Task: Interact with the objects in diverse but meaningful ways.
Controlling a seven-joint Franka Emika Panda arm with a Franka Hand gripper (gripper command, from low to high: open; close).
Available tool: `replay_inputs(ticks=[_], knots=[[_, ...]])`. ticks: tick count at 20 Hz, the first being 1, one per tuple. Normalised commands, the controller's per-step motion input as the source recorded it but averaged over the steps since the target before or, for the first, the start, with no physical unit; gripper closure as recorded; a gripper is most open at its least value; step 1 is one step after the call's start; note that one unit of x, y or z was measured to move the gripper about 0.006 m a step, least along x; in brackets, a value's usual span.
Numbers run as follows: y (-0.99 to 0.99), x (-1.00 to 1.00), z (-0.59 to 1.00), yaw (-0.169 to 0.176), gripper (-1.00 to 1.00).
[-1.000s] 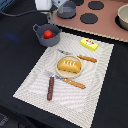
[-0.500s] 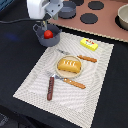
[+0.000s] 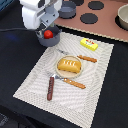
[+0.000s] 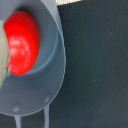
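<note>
Near the bench's far left corner, a glossy round red tomato (image 4: 21, 42) sits in a smooth grey-blue plastic pot (image 3: 50, 39). White gripper (image 3: 46, 29) hovers directly above; jaw partly open.

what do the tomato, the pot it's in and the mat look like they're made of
Tomato: likely plastic; smooth, evenly red, with a soft glossy highlight.
Grey-blue pot: probably molded plastic; matte, uniform colour, rounded thin rim, small rivet-like bumps near the handle.
Mat: looks like woven fabric or vinyl; fine pale stripes, lying flat. The blur leaves it open.
</note>
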Motion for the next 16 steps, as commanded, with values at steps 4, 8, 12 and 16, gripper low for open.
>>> replay_inputs(ticks=[4, 8, 12, 16], knots=[[-0.13, -0.24, -0.28, -0.002, -1.0], [-0.19, -0.27, -0.29, -0.017, -1.0], [-0.2, -0.3, -0.32, -0.021, -1.0], [-0.17, -0.32, -0.33, -0.016, -1.0]])
